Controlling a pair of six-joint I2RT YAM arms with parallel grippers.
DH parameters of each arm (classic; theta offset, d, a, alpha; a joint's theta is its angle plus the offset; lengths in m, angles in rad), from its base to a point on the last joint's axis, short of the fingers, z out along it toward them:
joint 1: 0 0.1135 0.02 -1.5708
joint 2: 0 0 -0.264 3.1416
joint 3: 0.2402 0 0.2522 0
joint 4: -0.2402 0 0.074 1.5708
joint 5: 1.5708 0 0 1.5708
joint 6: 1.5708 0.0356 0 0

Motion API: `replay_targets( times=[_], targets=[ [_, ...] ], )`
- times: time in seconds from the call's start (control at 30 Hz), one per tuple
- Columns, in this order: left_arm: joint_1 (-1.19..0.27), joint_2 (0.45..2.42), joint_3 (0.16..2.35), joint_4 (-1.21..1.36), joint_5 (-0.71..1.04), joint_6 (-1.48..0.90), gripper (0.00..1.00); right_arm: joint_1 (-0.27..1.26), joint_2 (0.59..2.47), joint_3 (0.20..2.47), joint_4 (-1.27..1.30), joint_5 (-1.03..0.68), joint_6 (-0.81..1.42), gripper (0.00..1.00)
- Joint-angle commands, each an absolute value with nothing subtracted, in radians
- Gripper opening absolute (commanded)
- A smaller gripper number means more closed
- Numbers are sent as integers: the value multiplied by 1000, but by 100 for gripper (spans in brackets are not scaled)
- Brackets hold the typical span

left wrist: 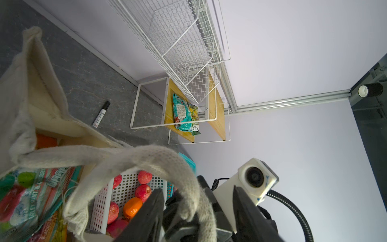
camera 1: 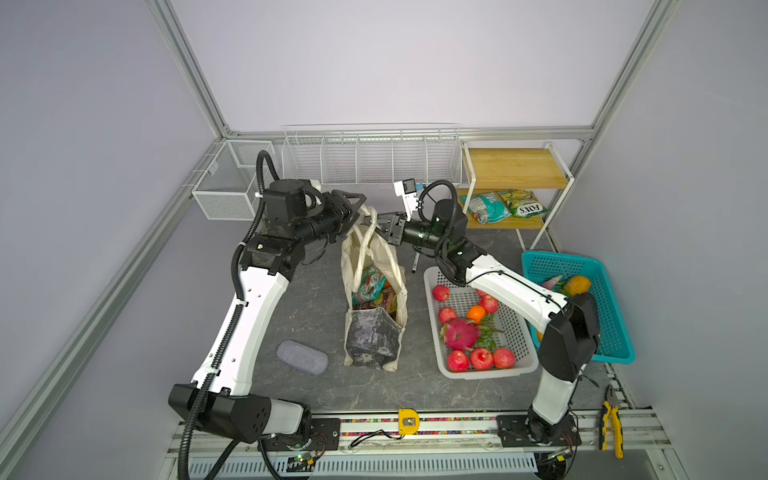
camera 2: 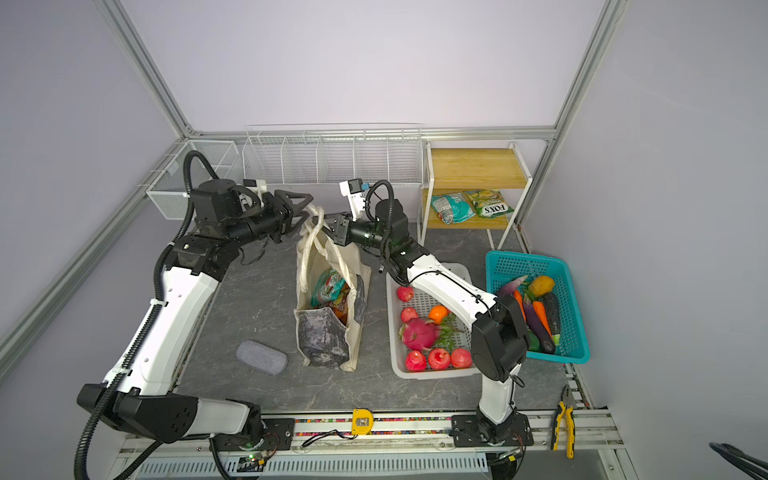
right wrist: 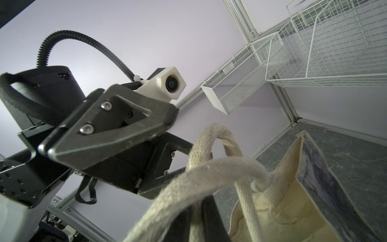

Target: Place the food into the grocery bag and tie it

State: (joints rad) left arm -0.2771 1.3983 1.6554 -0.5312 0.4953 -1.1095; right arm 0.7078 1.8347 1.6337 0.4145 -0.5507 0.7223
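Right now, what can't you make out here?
Grocery bag lower contents: both top views, its walls and the top snack packets hide them.
Right gripper fingertips: handles cover them in the right wrist view.
Vegetables in the teal basket: in a top view, the right arm's elbow covers most.
Left gripper fingers touching a handle or not: cannot tell.

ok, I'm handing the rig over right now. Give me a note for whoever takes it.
Left claw: open, jaws astride a handle loop. Right claw: shut on a handle.
Grocery bag stands mid-table.
Done: snack packets bagged.
To do: tie the handles.
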Motion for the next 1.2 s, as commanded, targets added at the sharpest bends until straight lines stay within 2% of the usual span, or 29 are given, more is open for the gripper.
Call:
replay_targets(
  times=[0.0,0.37,0.63,0.8,0.97,1.17],
  targets=[
    [-275,1414,1669,-583,497,-1057,48,713,1784,1611,417,-577,695,7],
    [-274,1425,1665,-568,500,-1054,33,719,1763,1590,374,-597,658,7],
    [-275,1407,1623,-574,517,-1042,15,724,1746,1577,358,-601,643,7],
    [-275,1384,1598,-607,526,-1018,0,724,1730,1569,332,-591,621,8],
    [-275,1354,1566,-646,531,-997,0,725,1718,1571,302,-586,603,21],
    [-279,1339,1560,-707,538,-963,0,724,1690,1574,239,-574,554,45]
  ],
)
